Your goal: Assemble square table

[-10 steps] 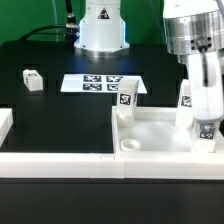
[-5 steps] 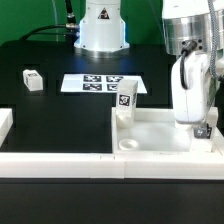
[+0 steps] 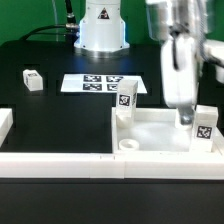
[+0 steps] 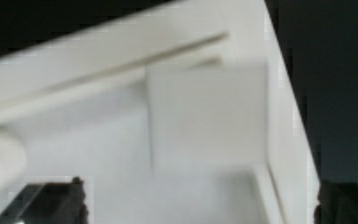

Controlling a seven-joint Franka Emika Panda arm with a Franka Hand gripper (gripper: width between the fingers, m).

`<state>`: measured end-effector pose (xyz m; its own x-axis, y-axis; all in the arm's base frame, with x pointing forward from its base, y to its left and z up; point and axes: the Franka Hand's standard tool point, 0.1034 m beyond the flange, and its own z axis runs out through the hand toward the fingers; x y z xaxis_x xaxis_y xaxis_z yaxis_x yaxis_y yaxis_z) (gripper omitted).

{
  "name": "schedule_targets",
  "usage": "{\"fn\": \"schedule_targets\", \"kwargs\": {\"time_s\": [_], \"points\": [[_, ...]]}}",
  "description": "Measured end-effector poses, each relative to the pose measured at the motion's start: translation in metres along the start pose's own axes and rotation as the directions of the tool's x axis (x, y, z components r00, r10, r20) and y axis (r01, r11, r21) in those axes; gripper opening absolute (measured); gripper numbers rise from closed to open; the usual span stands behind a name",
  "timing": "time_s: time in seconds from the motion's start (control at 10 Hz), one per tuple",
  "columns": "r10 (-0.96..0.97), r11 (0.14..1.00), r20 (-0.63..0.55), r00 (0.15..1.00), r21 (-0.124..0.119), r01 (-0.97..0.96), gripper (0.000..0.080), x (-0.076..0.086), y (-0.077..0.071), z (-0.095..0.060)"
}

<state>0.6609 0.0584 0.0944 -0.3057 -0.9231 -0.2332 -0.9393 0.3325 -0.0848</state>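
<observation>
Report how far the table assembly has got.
Done: far leg and near leg stand in the tabletop. In hand: nothing; gripper open beside the near leg. Left: loose leg on the black table; no fourth in view.

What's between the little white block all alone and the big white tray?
The marker board lies flat between the lone leg block and the tabletop. The exterior view shows it.
</observation>
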Motion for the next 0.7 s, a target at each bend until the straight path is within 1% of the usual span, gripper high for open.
{"fn": "schedule_targets", "kwargs": {"time_s": [0.1, 0.2, 0.3, 0.7], "points": [[-0.023, 1.0, 0.001, 1.0, 0.017, 0.023, 0.0649, 0.0113, -0.0067, -0.0139], [-0.028, 0.999, -0.002, 1.0, 0.019, 0.028, 0.0649, 0.0166, -0.0086, -0.0157], [-0.031, 0.999, -0.003, 1.0, 0.015, 0.031, 0.0649, 0.015, -0.0068, -0.0133], [-0.032, 0.999, -0.003, 0.999, 0.015, 0.032, 0.0649, 0.0148, -0.0066, -0.013]]}}
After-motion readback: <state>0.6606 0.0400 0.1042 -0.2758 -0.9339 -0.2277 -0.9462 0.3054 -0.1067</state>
